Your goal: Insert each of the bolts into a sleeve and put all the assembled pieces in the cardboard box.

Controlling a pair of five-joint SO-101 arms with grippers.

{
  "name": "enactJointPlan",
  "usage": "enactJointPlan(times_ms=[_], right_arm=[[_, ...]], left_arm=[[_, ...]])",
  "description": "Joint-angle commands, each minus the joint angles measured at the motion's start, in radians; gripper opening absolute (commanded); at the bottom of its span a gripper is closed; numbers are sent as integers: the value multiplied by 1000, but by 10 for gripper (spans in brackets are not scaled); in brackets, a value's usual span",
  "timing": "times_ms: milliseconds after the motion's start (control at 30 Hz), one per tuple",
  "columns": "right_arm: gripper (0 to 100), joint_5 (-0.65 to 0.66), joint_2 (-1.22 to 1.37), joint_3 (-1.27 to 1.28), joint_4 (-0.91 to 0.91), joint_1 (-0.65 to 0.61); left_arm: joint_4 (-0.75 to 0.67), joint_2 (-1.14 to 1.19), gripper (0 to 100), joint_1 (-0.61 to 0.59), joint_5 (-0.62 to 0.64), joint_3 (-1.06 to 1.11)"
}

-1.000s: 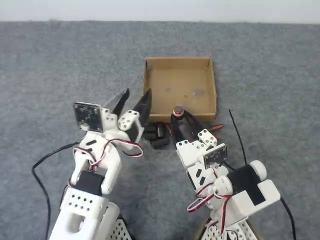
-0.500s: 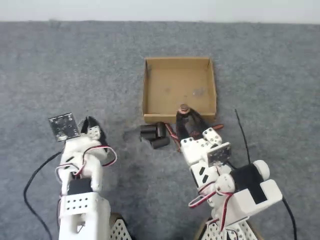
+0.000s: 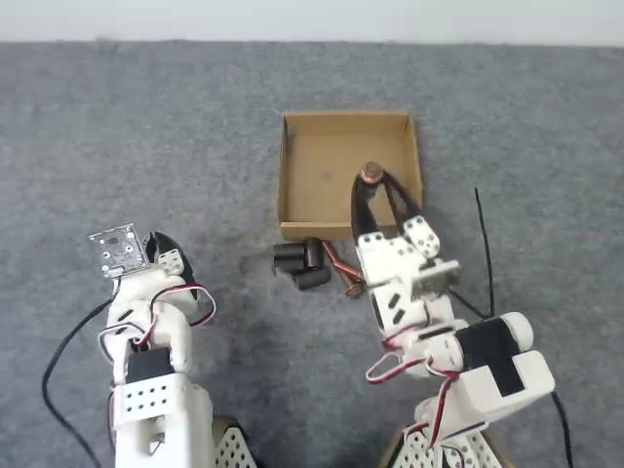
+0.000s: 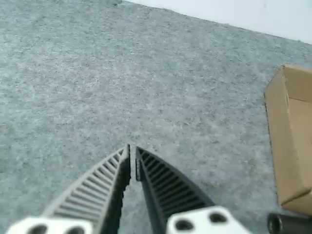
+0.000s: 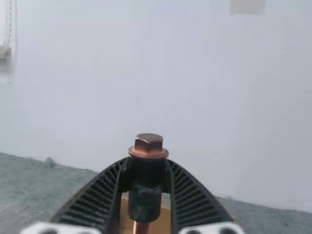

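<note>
Over the box (image 3: 348,116), toward the 3 o'clock side of its floor, the right tool (image 3: 371,181) is clenched on one assembled piece (image 5: 145,185). The piece is a dark sleeve with a copper bolt through it, the flanged hex head above the sleeve and the thread showing below. Its long axis stands near upright, head up, crosswise to the two fingers that pinch the sleeve. The box floor lies straight beneath, so letting go should land the piece inside, and the 3 o'clock wall is the nearest hazard. On the grey tabletop (image 3: 146,127), just outside the box's 6 o'clock wall, lie the loose sleeves (image 3: 300,263) in a cluster, with a loose bolt (image 3: 343,273) touching them on their 3 o'clock side. The left tool (image 4: 131,153) sits well apart at the box's 8 o'clock, pressed closed on nothing. The right arm is by far the nearer.
</note>
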Motion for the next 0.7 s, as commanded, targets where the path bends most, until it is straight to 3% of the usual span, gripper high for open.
enactJointPlan(times_ms=[0, 233, 667], right_arm=[[6, 20, -5, -149, 136, 18], [6, 20, -7, -338, 460, 18], [6, 20, -5, -733, 1293, 87]], left_arm=[[5, -23, 13, -6, -14, -12], [5, -23, 13, -5, -15, -12], [2, -23, 14, -5, -15, -12]])
